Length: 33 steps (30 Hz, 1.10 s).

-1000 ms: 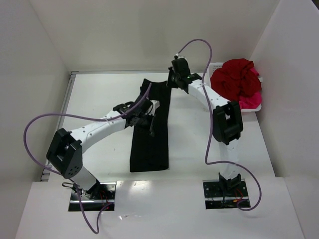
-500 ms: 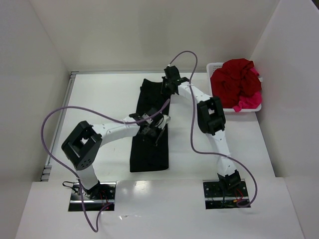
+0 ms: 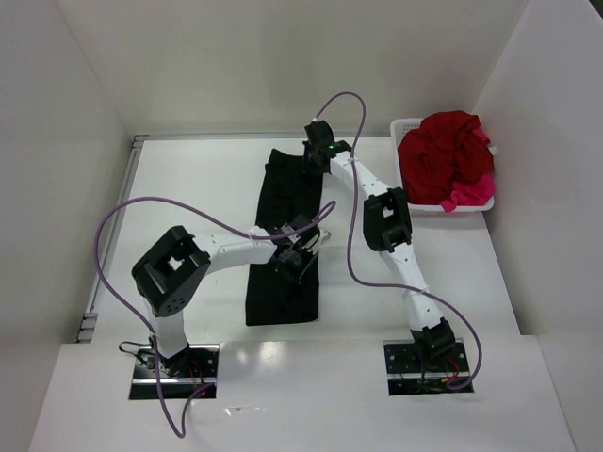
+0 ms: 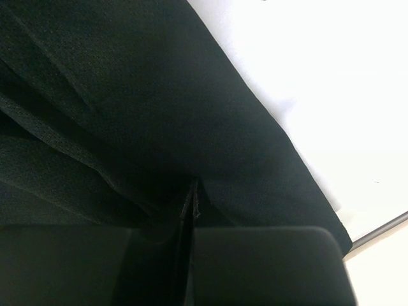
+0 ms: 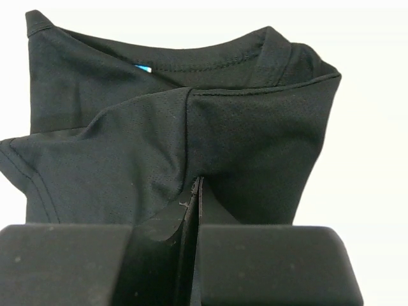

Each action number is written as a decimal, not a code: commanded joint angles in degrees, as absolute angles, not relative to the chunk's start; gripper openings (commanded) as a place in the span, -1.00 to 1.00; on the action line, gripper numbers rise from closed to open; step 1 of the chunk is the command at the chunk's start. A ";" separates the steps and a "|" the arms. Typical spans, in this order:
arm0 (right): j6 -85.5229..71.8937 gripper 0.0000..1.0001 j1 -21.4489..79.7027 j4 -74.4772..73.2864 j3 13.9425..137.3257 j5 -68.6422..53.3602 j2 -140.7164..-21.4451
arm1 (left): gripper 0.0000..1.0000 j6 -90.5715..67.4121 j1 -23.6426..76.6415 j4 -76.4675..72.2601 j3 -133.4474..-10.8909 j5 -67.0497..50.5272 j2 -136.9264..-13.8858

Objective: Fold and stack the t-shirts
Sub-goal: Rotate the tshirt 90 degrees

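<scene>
Black knit cloth is pinched in both sets of jaws. Right gripper [image 5: 196,185]: jaws pressed together on a raised tuck of the black t-shirt [image 5: 115,146], with the cloth tenting up to the tips. Just beyond the tips is the collar [image 5: 191,64] with a blue tag [image 5: 145,67]; a sleeve hem [image 5: 16,162] lies out to their left. Left gripper [image 4: 193,191]: jaws pressed together on a fold of the same shirt. Creases run away up-left of the tips, the shirt's long edge is just to their right, and bare table [image 4: 331,76] lies past it.

Outward, top view: the shirt lies on the table as a long narrow strip, folded lengthwise by the look of it. Right gripper is at the far collar end, left gripper about three-quarters of the way down toward the hem near the right edge, and the hem end lies free toward the arm bases. Well off to the right of both grippers, a white basket [image 3: 407,125] holds a dark red t-shirt [image 3: 443,151] and a pink t-shirt [image 3: 476,193], both bunched and not folded.

Step, my read: gripped along the right long edge to tidy the lengthwise fold.

Risks:
- The pinch may catch only the top layer, so the lower layers stay or slide and the lengthwise fold opens.
- Unequal lift or pace between the arms would skew the strip.
- The thin bite at the right tips could slip mid-pull.
- Too hard a pull would drag the free end and wrinkle it.
</scene>
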<state>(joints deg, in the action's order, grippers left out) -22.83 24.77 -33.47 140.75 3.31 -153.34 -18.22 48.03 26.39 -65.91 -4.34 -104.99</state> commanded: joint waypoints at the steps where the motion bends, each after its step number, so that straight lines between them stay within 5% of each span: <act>1: -21.88 -0.93 25.22 -36.21 144.49 5.10 -155.57 | -0.95 -18.36 49.04 26.97 -64.86 -3.52 -108.37; 17: -23.38 -0.93 23.99 -37.27 151.26 5.19 -154.88 | -0.95 -19.96 49.57 31.02 -66.88 -0.53 -101.17; 21: -23.38 -0.89 23.47 -36.56 148.46 5.19 -149.18 | -0.83 -19.95 49.57 31.55 -70.57 0.00 -96.78; 23: -23.38 -0.81 23.47 -35.86 147.40 5.19 -146.35 | -0.59 -20.82 49.57 32.34 -72.93 0.00 -96.24; 26: -23.38 -0.61 23.47 -33.42 143.63 5.19 -139.07 | -0.16 -22.58 49.57 33.74 -74.09 1.92 -92.74; 29: -22.76 -0.19 23.47 -29.98 134.50 5.19 -128.26 | 0.17 -24.69 49.57 34.45 -74.09 4.39 -87.55; 30: -22.24 0.00 23.47 -27.01 128.38 5.71 -125.19 | 0.30 -25.39 49.05 34.98 -74.09 5.53 -84.67; 31: -22.24 0.42 23.47 -25.68 125.19 5.71 -121.94 | 0.48 -26.27 49.04 34.98 -74.09 6.06 -83.25; 33: -22.24 0.66 22.94 -22.43 115.90 5.71 -111.92 | 0.61 -29.26 47.64 35.60 -74.09 6.76 -79.04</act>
